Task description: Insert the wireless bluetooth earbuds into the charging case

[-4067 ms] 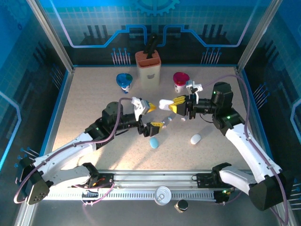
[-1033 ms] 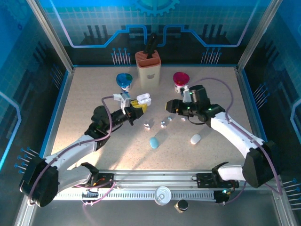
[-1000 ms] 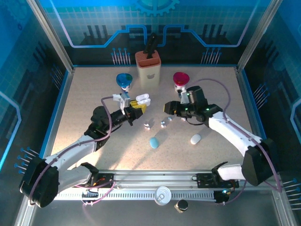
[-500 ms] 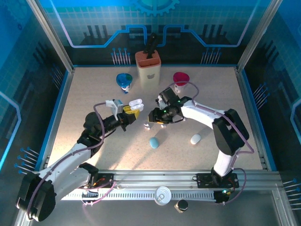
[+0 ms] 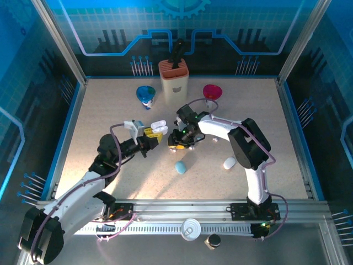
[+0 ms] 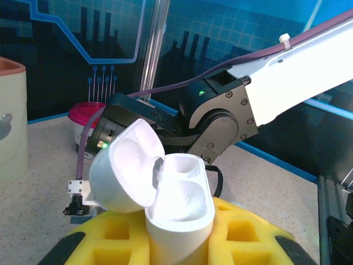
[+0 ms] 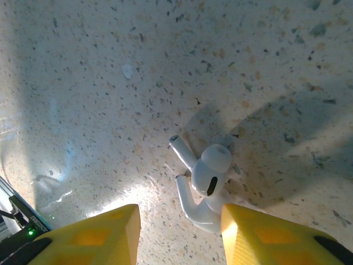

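Your left gripper [image 6: 179, 238] was clamped on the case [image 6: 181, 205], whose lid [image 6: 124, 165] stood open. Your right gripper [image 7: 179, 233] had its jaws apart, pointing down at the table [image 7: 83, 83], and two earbuds [image 7: 207, 182] lay there touching each other, in line with the gap between its fingers.

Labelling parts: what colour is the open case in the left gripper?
White; the case shows best in the left wrist view.

You look into a robot test cell: blue circuit-print panels [image 5: 248, 27], aluminium frame posts [image 5: 58, 41], a speckled bench [image 5: 110, 110] fenced between them.
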You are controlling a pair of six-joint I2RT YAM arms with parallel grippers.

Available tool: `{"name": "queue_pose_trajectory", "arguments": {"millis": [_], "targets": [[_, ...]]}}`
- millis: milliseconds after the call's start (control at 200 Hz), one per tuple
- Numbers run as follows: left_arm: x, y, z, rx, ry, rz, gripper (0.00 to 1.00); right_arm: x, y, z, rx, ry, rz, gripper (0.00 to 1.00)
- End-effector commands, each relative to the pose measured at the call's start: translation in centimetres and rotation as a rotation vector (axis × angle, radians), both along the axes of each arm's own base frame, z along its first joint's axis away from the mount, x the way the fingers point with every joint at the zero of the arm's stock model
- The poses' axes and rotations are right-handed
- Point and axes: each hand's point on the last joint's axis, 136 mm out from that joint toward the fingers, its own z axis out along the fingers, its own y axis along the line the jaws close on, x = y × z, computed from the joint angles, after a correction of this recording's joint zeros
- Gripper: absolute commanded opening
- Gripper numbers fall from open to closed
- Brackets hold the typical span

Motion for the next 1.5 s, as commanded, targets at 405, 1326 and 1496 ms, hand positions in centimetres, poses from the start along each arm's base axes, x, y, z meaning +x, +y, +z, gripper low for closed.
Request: {"name": "queue_pose_trajectory", "arguments": {"millis": [405, 1326, 1496], "targets": [[-1.2, 0.0, -0.6, 0.005, -0.001, -0.041, 0.00, 1.3, 0.5, -1.8, -0.062, -0.001, -0.027, 0.35], [-1.6, 0.8, -0.9, 0.000, -0.005, 0.003, 0.00, 2.9, 2.0, 1.8, -0.031, -0.119, 0.130, 0.54], [-1.9, 1.0, -1.0, -0.001, -0.002, 0.006, 0.00, 3.8, 3.1, 0.1, -0.032, -0.092, 0.154, 0.53]]}}
